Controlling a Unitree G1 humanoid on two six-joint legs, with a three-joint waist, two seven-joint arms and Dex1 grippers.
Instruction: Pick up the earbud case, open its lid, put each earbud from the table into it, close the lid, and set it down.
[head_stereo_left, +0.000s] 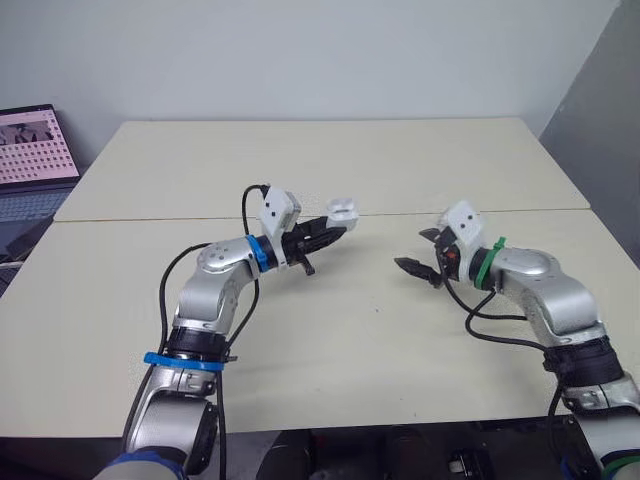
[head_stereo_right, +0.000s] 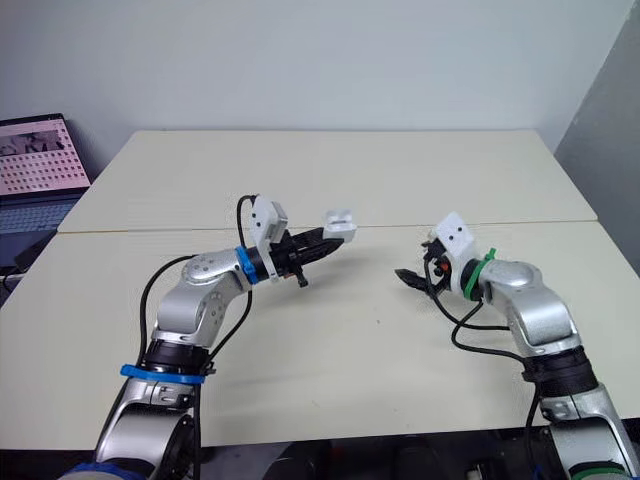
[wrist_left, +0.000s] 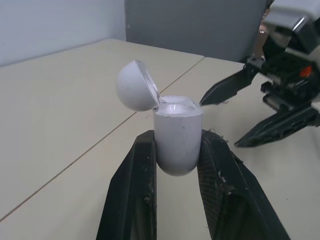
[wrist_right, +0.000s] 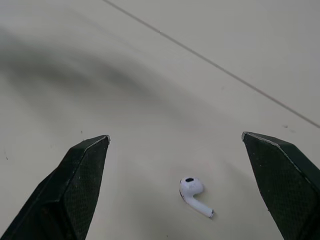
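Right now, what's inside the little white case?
The earbud case has its lid flipped open, showing a white rim on top. Deeper down is hidden, so I cannot tell if anything sits inside. One earbud lies on the table.

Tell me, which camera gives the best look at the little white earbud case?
The left wrist view: the earbud case sits close up, lid open, clamped in the left gripper. Both eye views show it as a small white shape at that gripper's tip. The right wrist view looks at an earbud instead.
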